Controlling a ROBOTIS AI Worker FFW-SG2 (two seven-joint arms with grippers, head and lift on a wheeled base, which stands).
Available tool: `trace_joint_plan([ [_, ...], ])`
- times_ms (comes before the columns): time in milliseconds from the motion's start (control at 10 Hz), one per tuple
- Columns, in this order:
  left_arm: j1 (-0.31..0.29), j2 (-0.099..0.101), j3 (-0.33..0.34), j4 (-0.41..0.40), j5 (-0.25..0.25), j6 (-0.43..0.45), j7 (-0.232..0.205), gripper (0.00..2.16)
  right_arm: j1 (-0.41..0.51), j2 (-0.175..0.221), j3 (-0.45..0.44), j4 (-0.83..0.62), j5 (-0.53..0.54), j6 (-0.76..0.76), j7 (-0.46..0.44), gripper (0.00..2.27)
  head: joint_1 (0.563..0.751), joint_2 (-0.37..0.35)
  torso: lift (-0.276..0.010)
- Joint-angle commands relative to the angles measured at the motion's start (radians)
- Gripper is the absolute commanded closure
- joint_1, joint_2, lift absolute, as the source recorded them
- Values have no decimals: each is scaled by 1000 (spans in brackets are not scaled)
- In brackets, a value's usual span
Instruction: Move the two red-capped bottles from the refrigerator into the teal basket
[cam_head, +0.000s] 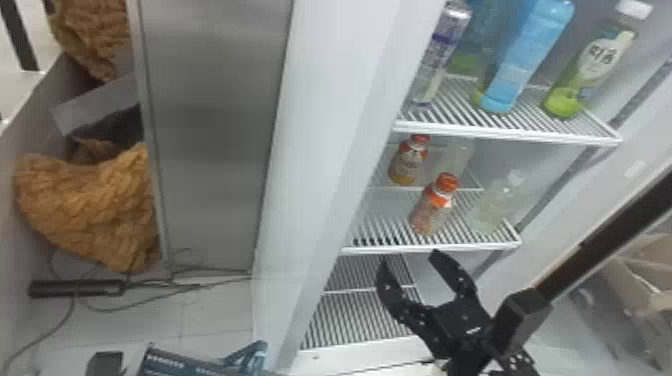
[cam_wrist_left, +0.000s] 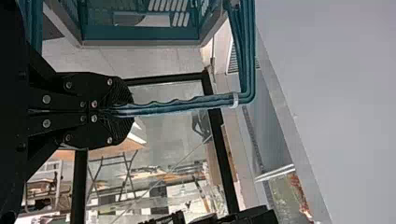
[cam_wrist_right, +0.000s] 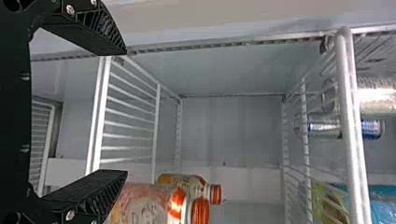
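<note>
Two red-capped bottles stand on the fridge's middle shelf: the front bottle near the shelf edge, the rear bottle behind it to the left. My right gripper is open just below and in front of that shelf, holding nothing. In the right wrist view, the gripper has its fingers wide apart, with the front bottle beyond the lower finger and the rear bottle farther in. The teal basket is at the head view's bottom edge. In the left wrist view my left gripper is shut on the basket's handle.
Transparent bottles share the middle shelf to the right. Taller bottles and a can stand on the upper shelf. The fridge's white side wall rises to the left, its dark door frame to the right.
</note>
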Motion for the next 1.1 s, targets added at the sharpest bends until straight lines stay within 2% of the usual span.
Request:
trace_joint_plan([
  [0,-1,1,-2,0,0,2,0,1173,-8,-9,26,15,-9,-14,1,113,695,-350,-224],
  [1000,-6,1,-6,0,4,19,2,1173,-12,-15,42,35,-39,-58,3,113,695,-350,-224],
])
